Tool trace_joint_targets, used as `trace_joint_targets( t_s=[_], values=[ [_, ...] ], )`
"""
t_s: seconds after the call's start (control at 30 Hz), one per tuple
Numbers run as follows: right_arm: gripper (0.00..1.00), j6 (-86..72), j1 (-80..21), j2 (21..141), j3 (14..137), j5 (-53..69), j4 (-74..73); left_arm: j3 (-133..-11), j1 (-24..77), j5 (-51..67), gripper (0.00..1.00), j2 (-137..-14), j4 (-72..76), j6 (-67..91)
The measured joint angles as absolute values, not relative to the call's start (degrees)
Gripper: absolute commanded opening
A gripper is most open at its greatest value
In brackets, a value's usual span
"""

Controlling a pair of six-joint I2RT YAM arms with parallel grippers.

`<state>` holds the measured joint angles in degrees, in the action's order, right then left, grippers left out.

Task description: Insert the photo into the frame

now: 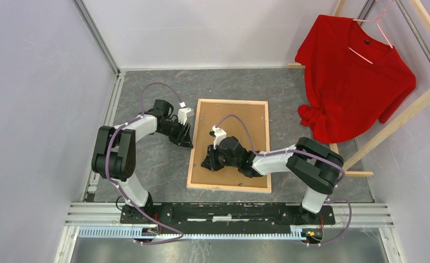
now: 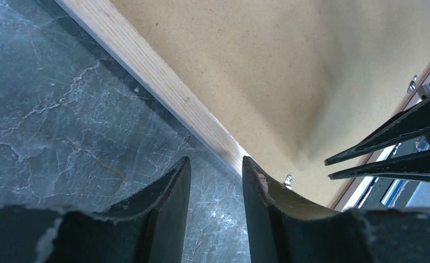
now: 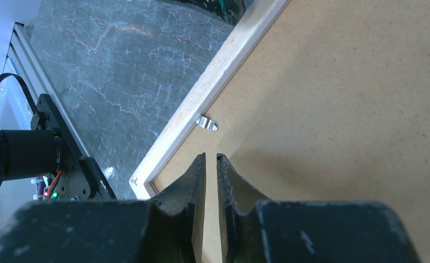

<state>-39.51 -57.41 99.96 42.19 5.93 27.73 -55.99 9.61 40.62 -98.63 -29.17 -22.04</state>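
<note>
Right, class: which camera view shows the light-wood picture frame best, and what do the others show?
The top external view: all four rails of the light-wood picture frame show around its brown hardboard backing. The left wrist view shows only rail pieces and two metal clips; the right wrist view, one rail, a corner and a metal clip.

Bright, even overhead light fills the top view. The black-and-white left arm (image 1: 119, 145) and right arm (image 1: 311, 164) cast soft shadows on the grey marbled counter (image 1: 158, 164) and the brown hardboard sheet (image 1: 251, 118). In the left wrist view a broad soft shadow darkens the sheet. Both wrist views show the near black jaws slightly blurred and the sheet's grain crisp. A small metal clip (image 3: 207, 123) glints.
</note>
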Motion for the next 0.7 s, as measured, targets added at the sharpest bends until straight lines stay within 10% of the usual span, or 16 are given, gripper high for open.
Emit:
trace_joint_targets(
  t_s=[0.7],
  values=[
    [0.13, -40.9, -58.2, 105.5, 46.0, 9.7, 29.9, -56.5, 9.6, 43.5, 0.31, -101.3, -29.9, -22.1]
  ],
)
